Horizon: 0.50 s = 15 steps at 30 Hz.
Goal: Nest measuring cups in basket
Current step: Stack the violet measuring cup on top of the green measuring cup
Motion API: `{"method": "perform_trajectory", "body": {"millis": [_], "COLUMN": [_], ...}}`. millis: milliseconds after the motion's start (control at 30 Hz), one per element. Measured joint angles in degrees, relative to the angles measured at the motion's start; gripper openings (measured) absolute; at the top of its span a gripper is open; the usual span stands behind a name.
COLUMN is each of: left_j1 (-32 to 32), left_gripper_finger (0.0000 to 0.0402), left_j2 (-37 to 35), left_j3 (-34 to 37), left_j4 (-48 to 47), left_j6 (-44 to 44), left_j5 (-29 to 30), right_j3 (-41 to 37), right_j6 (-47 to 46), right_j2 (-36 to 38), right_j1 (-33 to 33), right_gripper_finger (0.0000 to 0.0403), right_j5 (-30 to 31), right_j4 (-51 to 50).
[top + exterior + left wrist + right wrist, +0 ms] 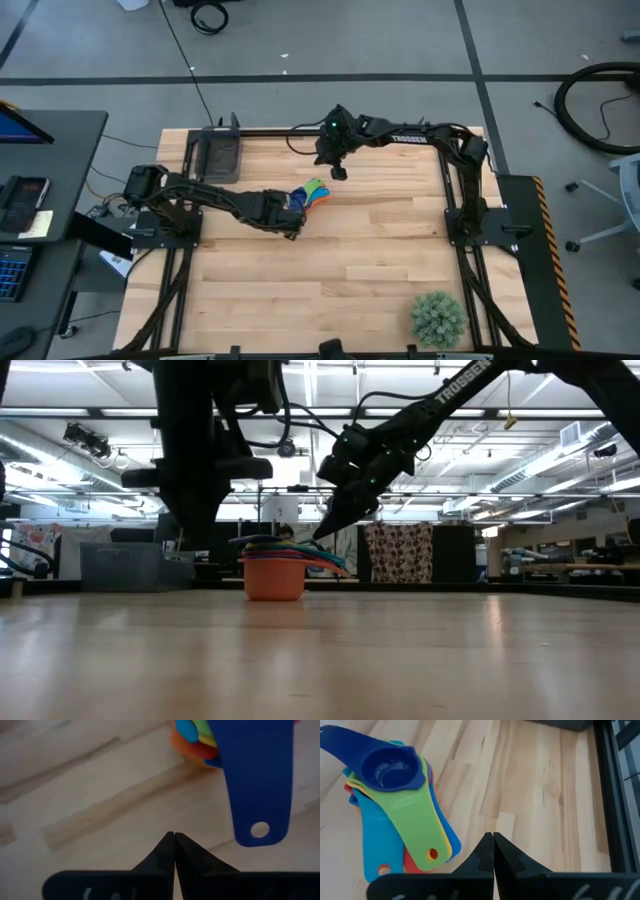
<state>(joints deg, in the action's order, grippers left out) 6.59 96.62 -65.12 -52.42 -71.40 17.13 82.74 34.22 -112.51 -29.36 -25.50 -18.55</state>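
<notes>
1. The basket [220,157] is sitting empty at the table's [350,270] far left corner, well apart from the cups; nothing is lying in it yet.
2. The left gripper [174,836] is hovering just beside the nested measuring cups [313,193], its fingers pressed together on nothing; the dark blue cup [390,767] is topping the stack, its handle pointing toward this gripper.
3. The orange cup [273,577] is bearing the whole stack on the bare wood; the fanned handles are offering the best hold; judging by the thin plastic, the stack is light, stiff and likely slippery.
4. The right gripper [493,835] is hanging above the handles, closed and empty.
</notes>
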Motion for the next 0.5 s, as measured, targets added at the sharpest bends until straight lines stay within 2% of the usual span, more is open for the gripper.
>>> {"method": "perform_trajectory", "body": {"millis": [167, 500], "left_j1": [0.02, 0.02], "left_gripper_finger": [0.0005, 0.0006], "left_j2": [0.02, 0.02], "left_j3": [1.63, 1.81], "left_j4": [3.87, 6.41], "left_j6": [0.07, 0.24], "left_j5": [-2.15, -2.23], "right_j3": [0.00, 0.07], "right_j6": [0.04, -0.38], "right_j2": [0.00, -3.79], "right_j1": [0.82, 1.26], "right_gripper_finger": [0.0000, 0.0000], "right_j5": [0.61, 0.51], "right_j4": [1.60, 4.83]}}
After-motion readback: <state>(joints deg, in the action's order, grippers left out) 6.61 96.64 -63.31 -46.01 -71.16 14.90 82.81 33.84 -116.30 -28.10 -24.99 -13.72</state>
